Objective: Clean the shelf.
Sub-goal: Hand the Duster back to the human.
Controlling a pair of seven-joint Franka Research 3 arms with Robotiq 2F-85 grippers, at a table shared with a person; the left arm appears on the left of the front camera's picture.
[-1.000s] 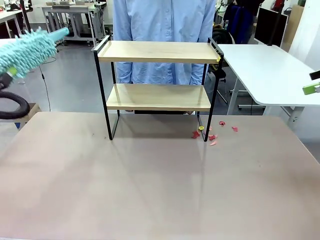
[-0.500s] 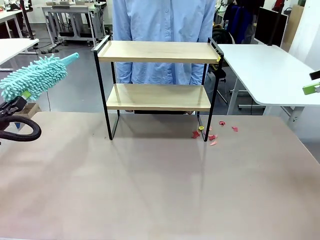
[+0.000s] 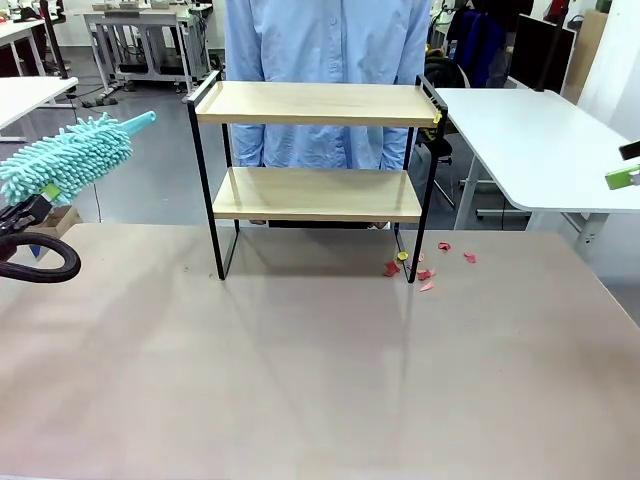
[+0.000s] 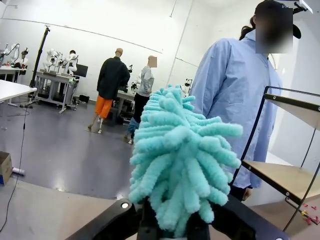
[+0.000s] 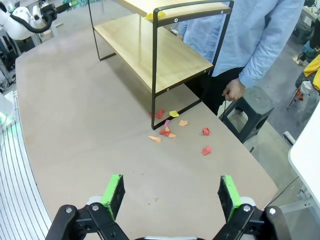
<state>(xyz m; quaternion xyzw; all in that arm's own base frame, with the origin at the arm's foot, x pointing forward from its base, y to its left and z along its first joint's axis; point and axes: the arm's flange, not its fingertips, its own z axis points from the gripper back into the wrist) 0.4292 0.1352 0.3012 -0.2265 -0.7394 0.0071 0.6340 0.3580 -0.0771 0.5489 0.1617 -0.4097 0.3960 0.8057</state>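
The left gripper (image 4: pixel 167 232) is pinching a turquoise microfibre duster (image 3: pixel 68 158), its head pointing ahead toward the shelf (image 3: pixel 315 105) farther off; the arm is standing still, and next the gripper opens to let the duster go. The right gripper (image 5: pixel 170 192) is hanging spread, paper scraps (image 5: pixel 167 131) lying beyond it

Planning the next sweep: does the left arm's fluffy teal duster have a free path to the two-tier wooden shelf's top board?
Probably yes. The left gripper holds the teal duster left of the shelf, with nothing showing between them.

Lab: rows of workbenches (image 3: pixel 140 25)
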